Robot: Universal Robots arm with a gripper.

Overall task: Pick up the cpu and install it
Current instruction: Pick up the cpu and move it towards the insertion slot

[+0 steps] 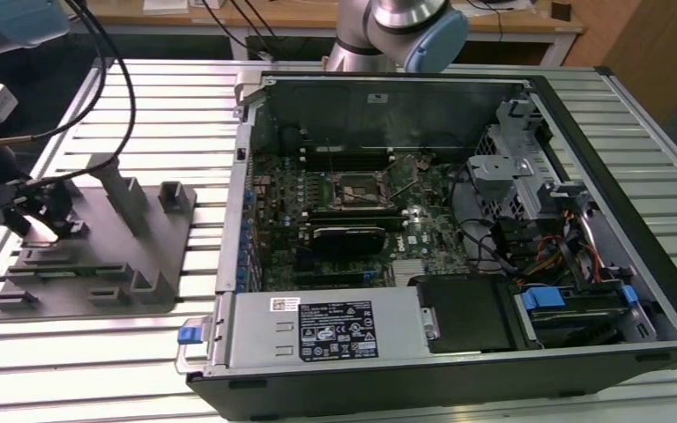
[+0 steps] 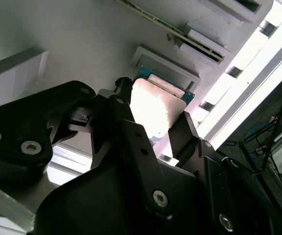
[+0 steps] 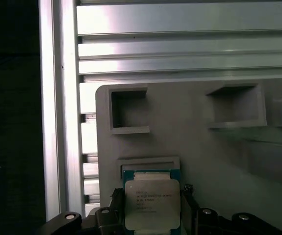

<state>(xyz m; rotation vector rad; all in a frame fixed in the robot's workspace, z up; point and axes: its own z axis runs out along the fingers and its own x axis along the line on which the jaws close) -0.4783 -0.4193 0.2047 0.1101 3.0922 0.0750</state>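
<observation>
- Pincer (image 1: 47, 216) at the exterior view's left edge, holding the cpu (image 3: 152, 205).
- Cpu is just above the grey fixture's (image 1: 92, 264) recess on the table (image 1: 80, 361).

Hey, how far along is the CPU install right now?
Done: the gripper is at the grey fixture plate. In hand: its jaws look shut on the small flat square silvery cpu, at its recess. Left: the install; the dark metal-framed motherboard socket in the open computer case looks empty.
</observation>
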